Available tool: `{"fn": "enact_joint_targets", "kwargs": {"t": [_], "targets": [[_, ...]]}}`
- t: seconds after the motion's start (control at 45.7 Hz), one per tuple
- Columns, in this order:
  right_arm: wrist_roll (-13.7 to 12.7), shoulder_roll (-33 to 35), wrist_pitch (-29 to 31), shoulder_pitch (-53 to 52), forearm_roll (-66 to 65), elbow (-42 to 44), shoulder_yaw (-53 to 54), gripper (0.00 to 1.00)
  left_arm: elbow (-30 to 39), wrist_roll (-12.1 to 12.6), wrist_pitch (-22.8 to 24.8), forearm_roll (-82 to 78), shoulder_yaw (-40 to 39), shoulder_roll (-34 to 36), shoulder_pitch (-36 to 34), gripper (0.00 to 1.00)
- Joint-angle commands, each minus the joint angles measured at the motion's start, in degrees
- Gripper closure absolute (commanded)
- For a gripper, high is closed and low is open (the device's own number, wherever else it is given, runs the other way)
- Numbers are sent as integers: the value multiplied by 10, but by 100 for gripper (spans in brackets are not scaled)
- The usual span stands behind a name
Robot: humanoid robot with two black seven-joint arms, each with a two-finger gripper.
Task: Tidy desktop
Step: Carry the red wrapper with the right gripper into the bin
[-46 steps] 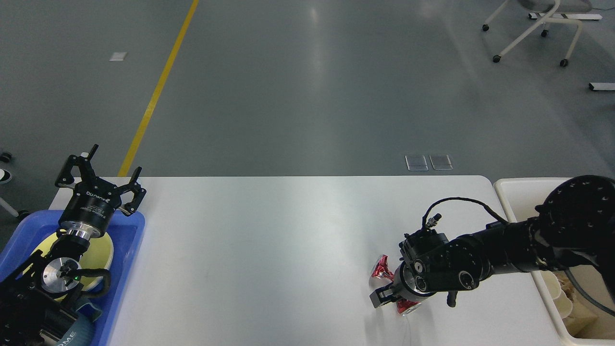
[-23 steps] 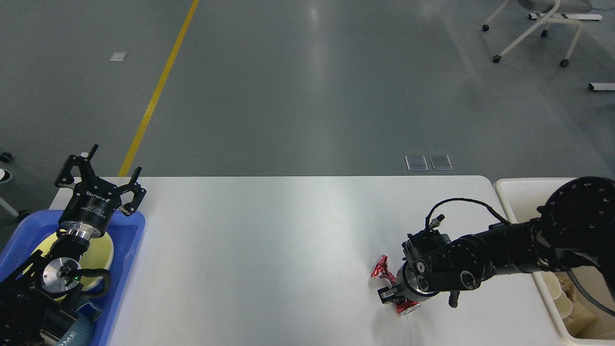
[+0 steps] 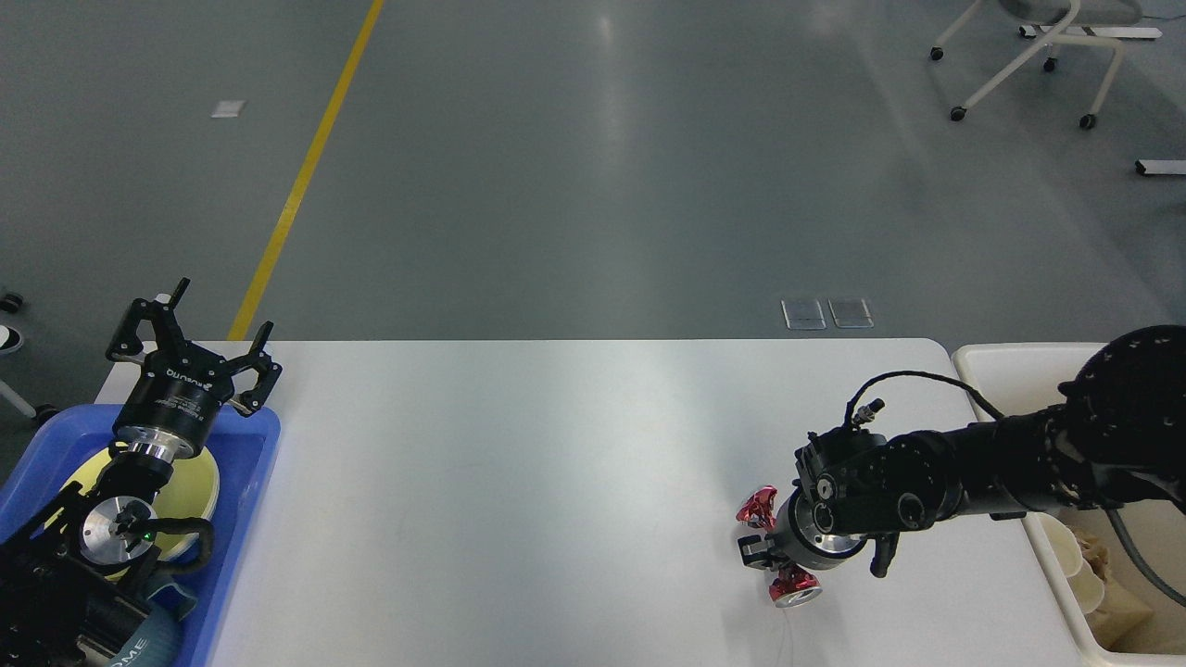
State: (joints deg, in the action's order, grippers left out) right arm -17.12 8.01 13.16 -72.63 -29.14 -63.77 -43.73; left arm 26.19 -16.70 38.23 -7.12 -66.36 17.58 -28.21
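The white desktop (image 3: 519, 482) fills the lower middle of the head view. Near its right front lies a crushed red can (image 3: 758, 507), pinched in the middle so both flared ends stick out. My right gripper (image 3: 760, 551) is shut on the can's waist, with the arm reaching in from the right. My left gripper (image 3: 190, 338) stands open at the far left, fingers spread and pointing level toward the back, with nothing between them. It hovers over the back of a blue tray.
The blue tray (image 3: 267, 454) at the left edge holds a yellow plate (image 3: 202, 480). A cream bin (image 3: 980, 363) stands off the desktop's right end, with paper cups (image 3: 1079, 565) inside. Beyond the table are grey floor, a yellow line and a wheeled chair (image 3: 1028, 56).
My right gripper closed on the red can and has barely shifted. The left arm has not moved.
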Motion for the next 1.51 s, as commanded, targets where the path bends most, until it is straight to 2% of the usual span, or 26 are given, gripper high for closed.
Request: {"fn": "enact_joint_targets", "kwargs": {"t": [0.0, 0.175, 0.284, 0.394, 0.503, 0.656, 0.787, 1.225, 1.356, 1.487], "targets": [[2, 18, 6, -28, 36, -14, -1, 100, 0, 0, 0, 0, 0, 0, 0, 4], [2, 75, 26, -117, 68, -84, -12, 100, 0, 0, 0, 0, 0, 0, 0, 4], [2, 97, 81, -192, 130, -108, -42, 100, 0, 0, 0, 0, 0, 0, 0, 4], [3, 100, 148, -297, 245, -131, -113, 100, 0, 0, 0, 0, 0, 0, 0, 4], [9, 98, 151, -398, 285, -198, -173, 100, 0, 0, 0, 0, -1, 0, 0, 4], [38, 91, 151, -534, 291, -309, -227, 100, 0, 0, 0, 0, -1, 0, 0, 4], [40, 91, 157, -602, 327, -355, -246, 100, 0, 0, 0, 0, -1, 0, 0, 4], [39, 112, 137, -598, 350, -341, -296, 100, 0, 0, 0, 0, 0, 0, 0, 4], [40, 175, 101, -540, 371, -293, -334, 100, 0, 0, 0, 0, 0, 0, 0, 4], [39, 240, 91, -449, 364, -202, -341, 100, 0, 0, 0, 0, 0, 0, 0, 4]]}}
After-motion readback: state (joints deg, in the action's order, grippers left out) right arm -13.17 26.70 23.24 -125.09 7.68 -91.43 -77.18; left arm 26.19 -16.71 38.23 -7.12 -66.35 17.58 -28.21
